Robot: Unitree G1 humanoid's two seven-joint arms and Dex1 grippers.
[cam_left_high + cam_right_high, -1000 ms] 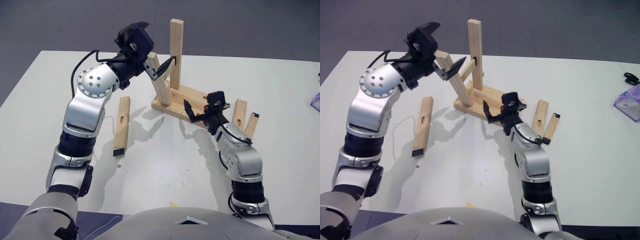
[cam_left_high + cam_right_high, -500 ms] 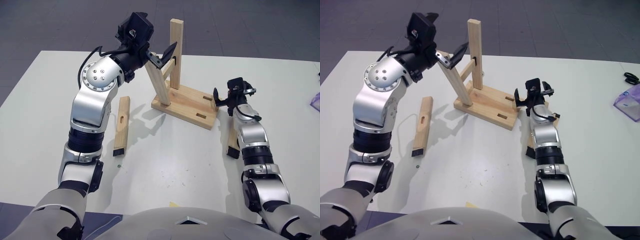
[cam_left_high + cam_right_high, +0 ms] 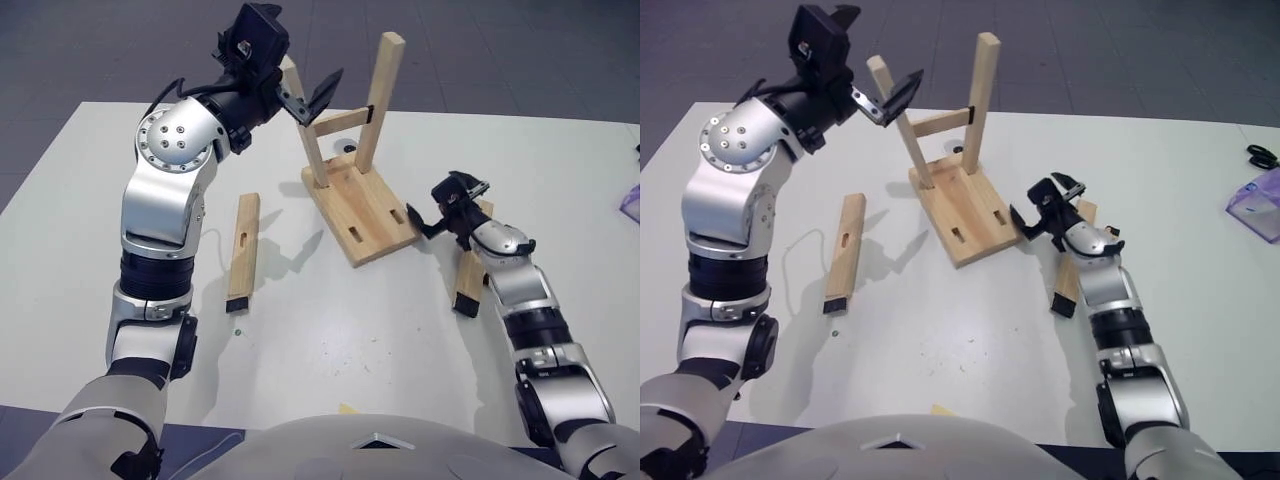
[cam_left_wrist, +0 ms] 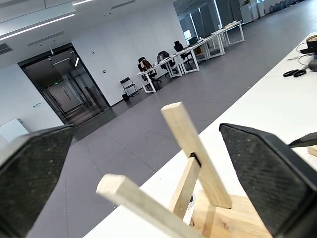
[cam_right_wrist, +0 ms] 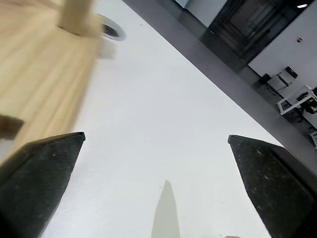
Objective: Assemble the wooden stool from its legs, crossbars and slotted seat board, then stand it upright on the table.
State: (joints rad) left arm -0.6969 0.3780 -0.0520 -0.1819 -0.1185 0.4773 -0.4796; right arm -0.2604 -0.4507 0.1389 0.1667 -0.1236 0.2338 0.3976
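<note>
Legs not yet fitted lie nearest on the table (image 3: 330, 350). One loose leg (image 3: 243, 250) is laid flat toward the left, with a hole cut in its face and a dark cap at its near end. A second loose leg (image 3: 466, 282) is laid beside the right forearm and partly hidden by it. Both are judged light, stiff and unlikely to break. Each is best taken across its narrow sides near mid-length, clear of the dark cap, so that the plain end is left free for fitting.

Just beyond, the right gripper (image 3: 426, 220) is held low at the near right corner of the seat board (image 3: 365, 205). Its fingers (image 5: 34, 168) are spread wide and nothing is grasped; whether a fingertip touches the wood cannot be told. The seat board is laid flat mid-table, with two slots (image 3: 397, 215) unfilled on its near half. It is judged likely to slide on the smooth table when pushed, so it would be better steadied at an edge or corner.

From the far half, two fitted legs (image 3: 378, 100) are stood upward, both tilted and joined by a crossbar (image 3: 340, 122). The joints are probably only pressed in, so force is better applied low and along a leg than sideways at its top.

Farthest, the left gripper (image 3: 318, 98) is held high near the top of the left fitted leg. Its fingers (image 4: 270, 173) are opened wide and nothing is gripped between them.
</note>
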